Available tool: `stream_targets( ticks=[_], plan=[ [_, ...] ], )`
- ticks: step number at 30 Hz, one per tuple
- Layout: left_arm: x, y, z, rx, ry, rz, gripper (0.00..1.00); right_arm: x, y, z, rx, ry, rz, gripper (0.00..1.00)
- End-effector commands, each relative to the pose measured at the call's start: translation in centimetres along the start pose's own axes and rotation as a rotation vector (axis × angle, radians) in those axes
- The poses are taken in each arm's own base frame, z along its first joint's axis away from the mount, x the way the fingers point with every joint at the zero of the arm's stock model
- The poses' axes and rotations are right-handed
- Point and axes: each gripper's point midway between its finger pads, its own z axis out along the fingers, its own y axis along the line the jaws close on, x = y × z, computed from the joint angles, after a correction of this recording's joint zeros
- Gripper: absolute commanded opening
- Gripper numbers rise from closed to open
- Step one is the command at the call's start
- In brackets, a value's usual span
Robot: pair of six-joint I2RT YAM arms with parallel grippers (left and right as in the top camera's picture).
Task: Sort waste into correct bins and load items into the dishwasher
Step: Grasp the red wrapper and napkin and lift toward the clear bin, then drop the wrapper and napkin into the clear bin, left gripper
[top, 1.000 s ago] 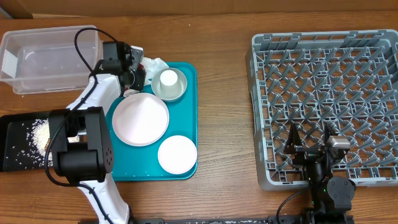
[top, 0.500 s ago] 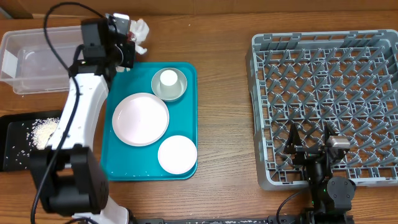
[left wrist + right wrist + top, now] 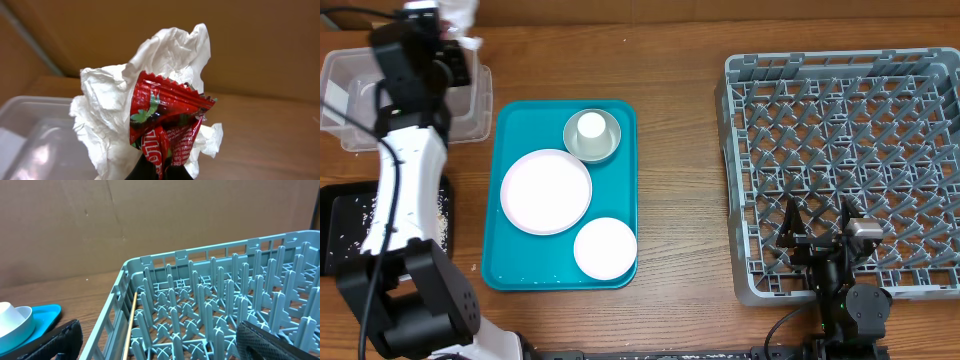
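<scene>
- The left gripper (image 3: 448,32) clamps the crumpled white napkin (image 3: 110,105) and red wrapper (image 3: 167,125) together. Its fingers are hidden behind the bundle but for a dark sliver at the wrist view's bottom.
- Overhead, the top edge cuts the napkin, and the left arm (image 3: 405,170) covers parts of the clear tub (image 3: 350,100) and black tray (image 3: 340,235).
- Since half a second ago the bundle has moved left, from beside the teal tray (image 3: 620,130) to above the tub's far rim.
- The right gripper (image 3: 817,222) stays spread open at the near edge of the grey rack (image 3: 840,80).
- The wrapper is glossy crinkled foil with a zigzag edge.
</scene>
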Motion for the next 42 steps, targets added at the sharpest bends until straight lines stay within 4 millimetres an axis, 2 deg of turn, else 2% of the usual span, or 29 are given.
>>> stream_targets(
  ticks=[1,5,6,7,8,9,10,14,16,20,25,30,34,36,38,40,42],
  plan=[
    [1.9,3.9,2.1,-0.077,0.03,-0.086,0.04,0.1,-0.3,0.0,0.013,-0.008,-0.007,1.0],
    [5.0,7.2,4.4,-0.129,0.073,-0.153,0.04,0.1,-0.3,0.0,0.013,-0.008,-0.007,1.0],
    [6.3,8.8,5.2,-0.155,0.08,-0.215,0.11,0.1,-0.3,0.0,0.013,-0.008,-0.007,1.0],
    [6.7,9.4,5.5,-0.166,0.082,-0.245,0.21,0.1,-0.3,0.0,0.013,-0.008,-0.007,1.0],
    [7.2,10.1,5.7,-0.177,0.084,-0.278,0.4,0.1,-0.3,0.0,0.013,-0.008,-0.007,1.0],
    [7.5,10.5,5.8,-0.182,0.085,-0.304,0.65,0.1,-0.3,0.0,0.013,-0.008,-0.007,1.0],
    [7.7,10.9,5.9,-0.189,0.081,-0.326,0.8,0.1,-0.3,0.0,0.013,-0.008,-0.007,1.0],
    [7.0,11.6,5.4,-0.2,0.057,-0.362,0.92,0.1,-0.3,0.0,0.013,-0.008,-0.007,1.0],
    [5.8,11.5,4.7,-0.193,0.034,-0.379,0.98,0.1,-0.3,0.0,0.013,-0.008,-0.007,1.0],
    [3.5,11.5,3.0,-0.191,-0.015,-0.431,1.0,0.1,-0.3,0.0,0.013,-0.008,-0.007,1.0],
    [-0.9,11.3,-0.9,-0.179,-0.114,-0.567,1.0,0.1,-0.3,0.0,0.013,-0.008,-0.007,1.0],
    [-5.9,10.3,-7.3,-0.134,-0.222,-0.668,1.0,0.1,-0.3,0.0,0.013,-0.008,-0.007,1.0],
    [-8.1,7.0,-12.4,0.01,-0.212,-0.659,1.0,0.1,-0.3,0.0,0.013,-0.008,-0.007,1.0],
    [-7.8,5.1,-14.8,0.076,-0.162,-0.66,1.0,0.1,-0.3,0.0,0.013,-0.008,-0.007,1.0],
    [-6.1,3.9,-16.8,0.09,-0.078,-0.678,1.0,0.1,-0.3,0.0,0.013,-0.008,-0.007,1.0],
    [-3.1,3.7,-18.4,0.031,0.034,-0.71,1.0,0.1,-0.3,0.0,0.013,-0.008,-0.007,1.0],
    [0.1,4.4,-19.4,-0.076,0.142,-0.733,1.0,0.1,-0.3,0.0,0.013,-0.008,-0.007,1.0]
  ],
)
